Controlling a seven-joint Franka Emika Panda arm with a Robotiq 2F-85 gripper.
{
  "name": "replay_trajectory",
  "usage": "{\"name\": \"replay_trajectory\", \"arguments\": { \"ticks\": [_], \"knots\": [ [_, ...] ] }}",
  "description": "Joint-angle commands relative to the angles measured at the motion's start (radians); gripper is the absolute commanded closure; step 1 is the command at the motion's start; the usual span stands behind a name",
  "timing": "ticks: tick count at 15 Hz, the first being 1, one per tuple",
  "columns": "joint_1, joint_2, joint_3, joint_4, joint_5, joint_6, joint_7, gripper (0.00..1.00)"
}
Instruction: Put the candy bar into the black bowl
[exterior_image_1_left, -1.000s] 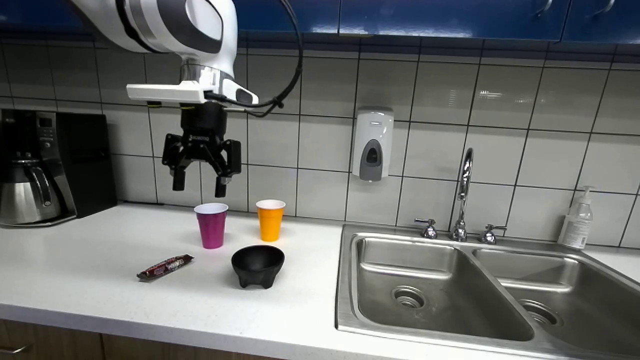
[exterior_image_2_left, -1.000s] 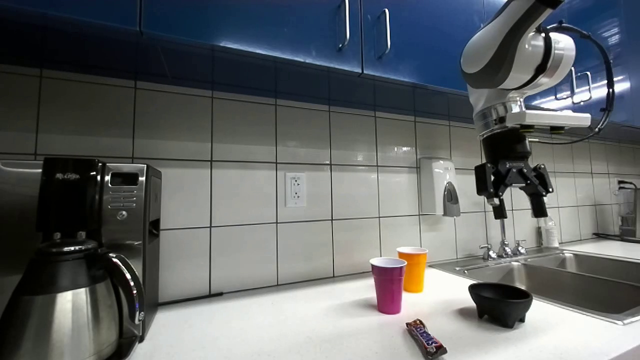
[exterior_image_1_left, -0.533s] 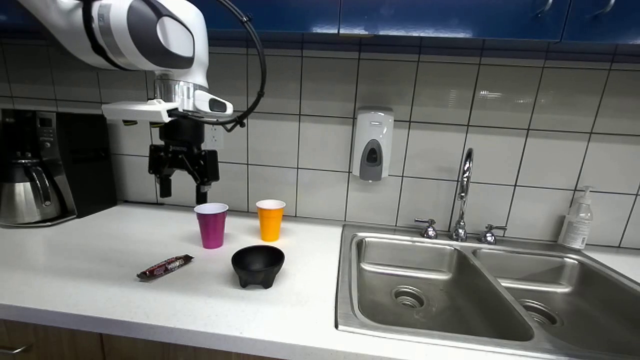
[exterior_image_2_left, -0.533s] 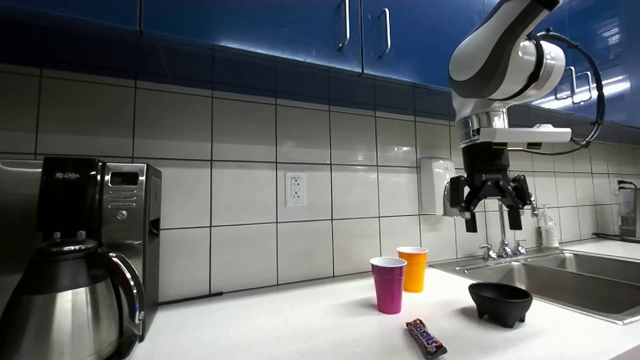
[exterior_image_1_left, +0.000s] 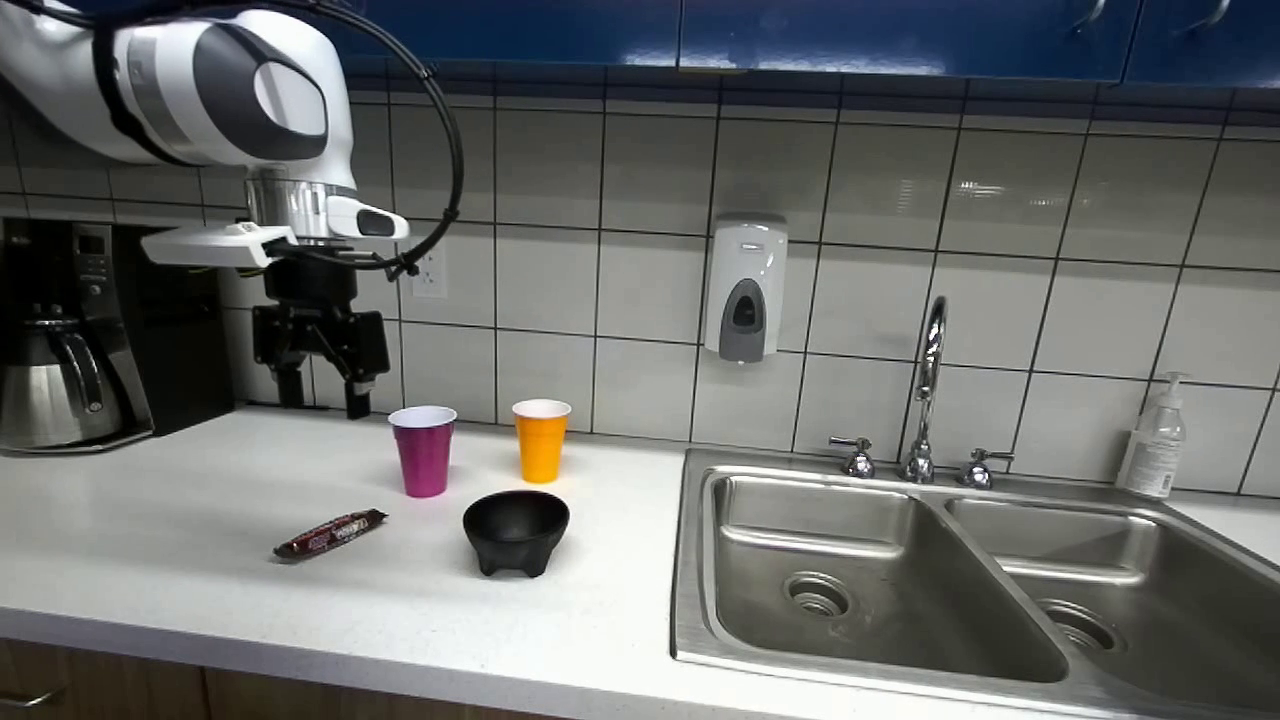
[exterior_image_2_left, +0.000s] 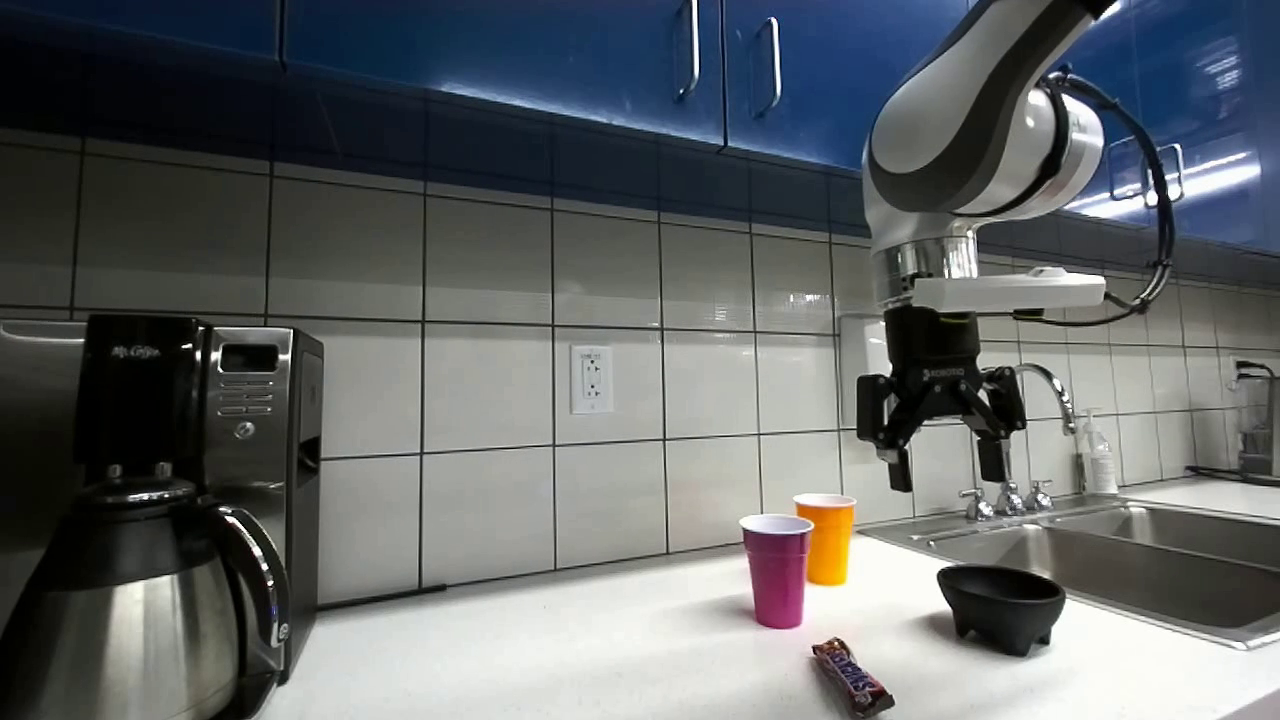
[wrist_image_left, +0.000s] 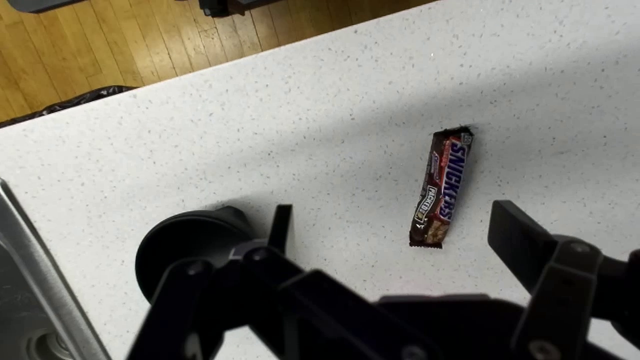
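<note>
One candy bar (wrist_image_left: 442, 187) on the counter (exterior_image_1_left: 180, 560), gripper (exterior_image_1_left: 324, 398) up with jaws apart

Gripper: hanging above the counter in both exterior views, fingers (exterior_image_2_left: 992, 460) pointing down, well spread. Wrist view: bar shows between the fingertips, on the countertop well below.

Bar: lying flat, SNICKERS label readable, slanted to the front edge and closer to it than both cups. Outside the bowl, well apart from it.

Black bowl (exterior_image_1_left: 515, 545): upright on stubby feet, between the bar and the edge where the counter meets the sink (exterior_image_1_left: 695, 560).

Pink cup (exterior_image_1_left: 424, 455): upright, farther toward the back edge than bar and bowl. Orange cup (exterior_image_1_left: 541, 450): upright, near the pink one, closer to the back edge.

Pump bottle (exterior_image_1_left: 1155, 450): behind the sink, near the back edge. Coffee maker (exterior_image_2_left: 250, 400): also at the back edge, on the far side of the cups from the sink, carafe (exterior_image_2_left: 130, 620) in it.
</note>
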Motion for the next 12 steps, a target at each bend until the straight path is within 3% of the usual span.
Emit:
{"name": "replay_trajectory", "arguments": {
  "ticks": [1, 12],
  "knots": [
    [0.008, 0.005, 0.040, -0.017, 0.009, 0.035, 0.076, 0.00],
    [0.017, 0.072, 0.130, -0.042, 0.008, 0.142, 0.325, 0.00]
  ]
}}
